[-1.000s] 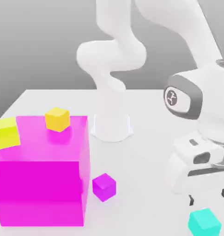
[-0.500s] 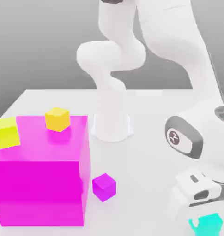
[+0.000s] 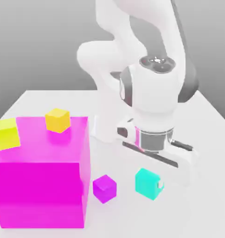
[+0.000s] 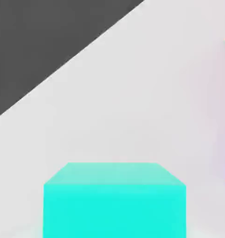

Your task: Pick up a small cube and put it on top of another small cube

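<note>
The white arm bends down over the white worktop, its wrist above the middle. A large magenta block stands by the front edge at the exterior view's left, carrying a small orange cube and a small yellow cube on its top. The gripper has its fingers pinching the small cyan cube, held just beside the small magenta cube, which rests on the worktop next to the block.
</note>
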Robot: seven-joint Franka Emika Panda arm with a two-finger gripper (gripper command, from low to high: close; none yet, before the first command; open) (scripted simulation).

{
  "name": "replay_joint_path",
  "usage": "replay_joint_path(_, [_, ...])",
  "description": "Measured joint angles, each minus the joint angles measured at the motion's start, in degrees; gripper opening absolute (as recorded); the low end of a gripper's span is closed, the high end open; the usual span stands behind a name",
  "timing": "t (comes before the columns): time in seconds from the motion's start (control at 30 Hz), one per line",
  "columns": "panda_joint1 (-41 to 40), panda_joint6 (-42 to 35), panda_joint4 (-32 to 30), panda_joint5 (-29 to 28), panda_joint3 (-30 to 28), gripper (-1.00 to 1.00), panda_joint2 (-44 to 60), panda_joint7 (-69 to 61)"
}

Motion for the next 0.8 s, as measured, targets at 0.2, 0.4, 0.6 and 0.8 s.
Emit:
replay_joint_path(0.2, [-6.23,0.93,-9.49,0.35,-1.05,-1.0,-8.71,20.12])
replay_joint_path(0.4, [-10.21,8.15,-12.5,-2.43,-0.92,-1.0,-4.6,29.1])
replay_joint_path(0.6, [-10.58,15.14,-12.43,-4.52,-1.19,1.0,2.52,30.69])
replay_joint_path(0.8, [-10.44,13.83,-12.43,-4.26,-1.14,1.0,1.28,30.52])
